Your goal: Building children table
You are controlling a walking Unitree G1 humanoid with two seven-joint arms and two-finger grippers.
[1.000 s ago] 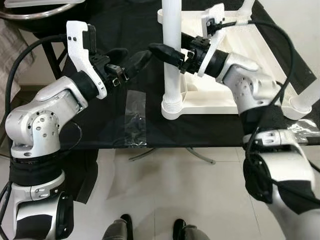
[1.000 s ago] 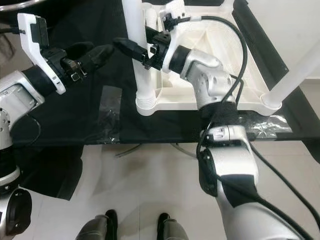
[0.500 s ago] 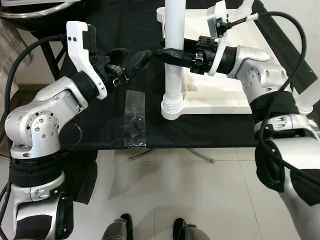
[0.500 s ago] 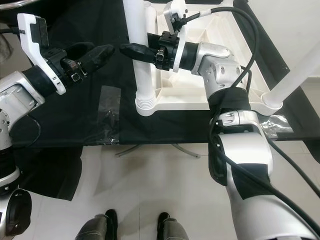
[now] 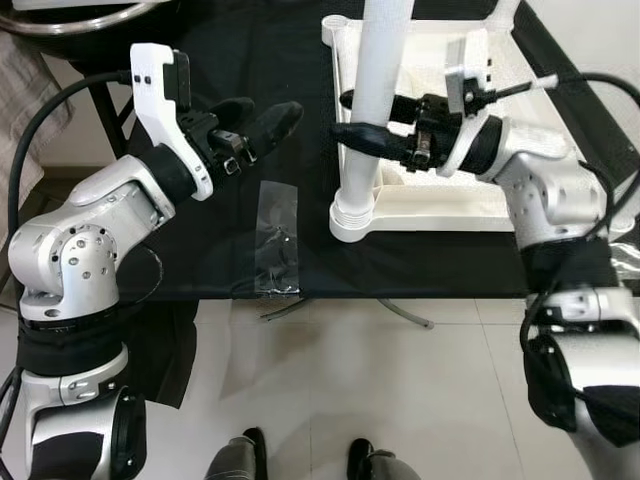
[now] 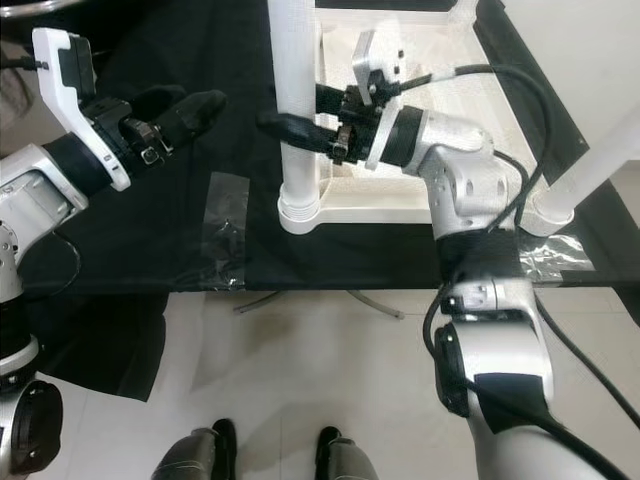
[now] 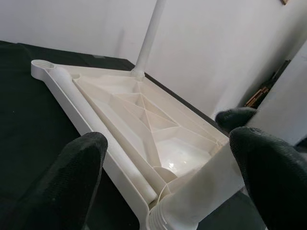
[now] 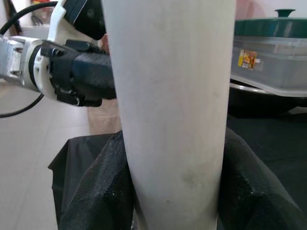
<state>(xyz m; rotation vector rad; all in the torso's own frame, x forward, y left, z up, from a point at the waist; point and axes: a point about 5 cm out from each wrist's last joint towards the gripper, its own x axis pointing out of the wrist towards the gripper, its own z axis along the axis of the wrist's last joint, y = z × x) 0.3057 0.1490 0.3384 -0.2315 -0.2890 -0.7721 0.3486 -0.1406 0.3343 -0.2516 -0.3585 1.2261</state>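
Observation:
A white children's table top [image 5: 470, 200] lies upside down on the black-covered work table [image 5: 200, 250]. An upright white leg [image 5: 375, 100] stands in its near-left corner socket [image 5: 352, 215]. My right gripper [image 5: 368, 118] is shut on this leg about halfway up, and the right wrist view has a black finger [image 8: 98, 191] pressed against each side of the leg [image 8: 168, 96]. My left gripper [image 5: 258, 118] hovers open a short way to the left of the leg, holding nothing. Its fingertips [image 7: 72, 187] frame the ribbed underside [image 7: 144, 115].
Another white leg [image 6: 590, 170] rises from the near-right corner, and one more [image 7: 148, 38] from a far corner. A strip of clear tape is stuck on the cloth near the table's front edge. A metal bowl [image 5: 70, 15] sits back left. Two dark shoes [image 5: 245, 450] are on the tiled floor.
My right gripper has moved right with the upright leg and closed around it. The leg and table top have shifted slightly right. The left arm has barely moved.

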